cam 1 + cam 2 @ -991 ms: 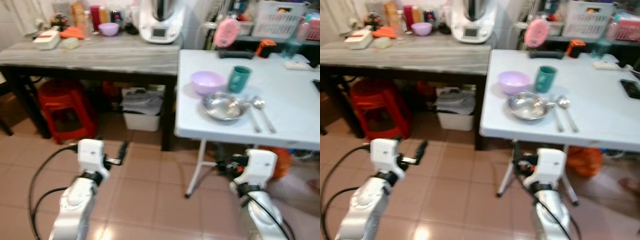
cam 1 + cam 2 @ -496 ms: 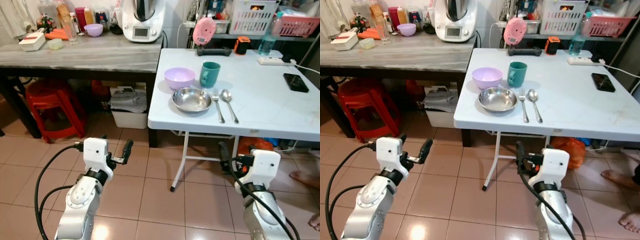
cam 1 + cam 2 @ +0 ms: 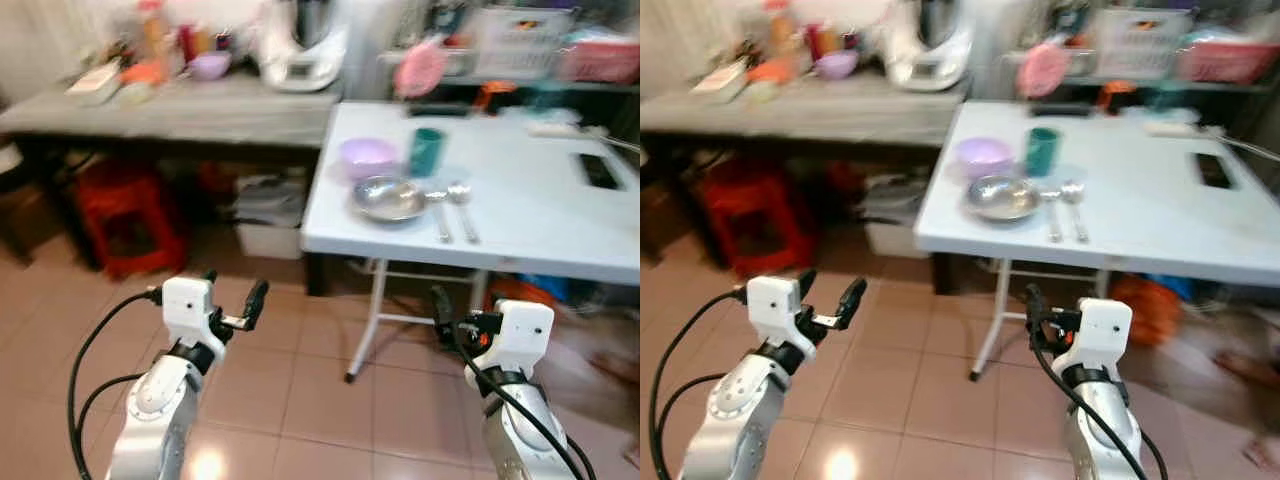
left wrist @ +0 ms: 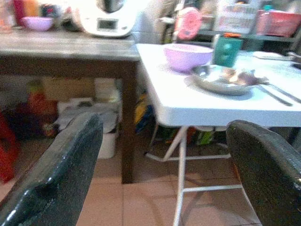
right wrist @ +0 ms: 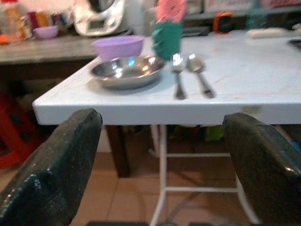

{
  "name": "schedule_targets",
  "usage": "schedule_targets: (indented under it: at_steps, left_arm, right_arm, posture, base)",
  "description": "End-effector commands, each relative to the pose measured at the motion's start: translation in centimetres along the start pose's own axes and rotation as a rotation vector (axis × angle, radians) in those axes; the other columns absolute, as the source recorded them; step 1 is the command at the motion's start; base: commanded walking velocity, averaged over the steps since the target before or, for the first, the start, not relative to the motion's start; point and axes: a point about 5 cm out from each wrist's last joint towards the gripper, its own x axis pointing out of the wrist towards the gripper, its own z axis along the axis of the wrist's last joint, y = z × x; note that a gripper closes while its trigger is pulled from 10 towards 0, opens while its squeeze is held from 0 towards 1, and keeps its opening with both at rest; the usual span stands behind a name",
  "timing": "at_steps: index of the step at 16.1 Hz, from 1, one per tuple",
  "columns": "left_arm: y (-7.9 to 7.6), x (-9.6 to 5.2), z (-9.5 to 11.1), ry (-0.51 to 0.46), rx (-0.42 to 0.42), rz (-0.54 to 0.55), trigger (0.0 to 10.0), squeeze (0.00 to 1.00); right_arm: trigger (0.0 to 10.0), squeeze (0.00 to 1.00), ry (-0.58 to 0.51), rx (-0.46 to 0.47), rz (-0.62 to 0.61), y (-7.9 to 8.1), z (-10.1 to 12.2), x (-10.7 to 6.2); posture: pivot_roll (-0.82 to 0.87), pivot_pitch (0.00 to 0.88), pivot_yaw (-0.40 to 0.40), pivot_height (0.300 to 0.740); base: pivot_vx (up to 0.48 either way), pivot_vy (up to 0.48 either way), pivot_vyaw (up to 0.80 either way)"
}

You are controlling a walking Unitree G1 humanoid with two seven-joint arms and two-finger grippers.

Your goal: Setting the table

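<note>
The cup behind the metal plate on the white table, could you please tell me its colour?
The cup is teal green, seen best in the right wrist view.

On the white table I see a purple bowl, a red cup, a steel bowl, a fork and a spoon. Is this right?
Not quite: the cup is green, not red, as the right wrist view shows. The rest holds: purple bowl, steel bowl, fork and spoon lie on the white table.

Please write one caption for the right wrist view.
Open end effector faces white table with bowls, cup, fork, spoon.
</note>
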Motion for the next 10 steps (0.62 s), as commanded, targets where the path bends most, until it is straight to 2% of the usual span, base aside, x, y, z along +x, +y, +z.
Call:
schedule_targets:
  at_steps: [1, 10]
  left_arm:
    - [-0.10, -0.17, 0.07, -0.003, -0.004, -0.001, 10.0, 0.00]
    - [-0.28, -0.19, 0.02, 0.002, -0.008, -0.016, 10.0, 0.00]
  right_arm:
    - [10.0, 0.00, -0.017, -0.004, 0.006, -0.06, 0.46, 0.32]
    - [10.0, 0.00, -0.020, -0.005, 0.011, 0.14, 0.50, 0.26]
  posture:
    - [0.00, 0.000, 0.008, 0.740]
    - [0.00, 0.000, 0.012, 0.740]
  base:
    - [0.435, 0.000, 0.00]
    - [0.436, 0.000, 0.00]
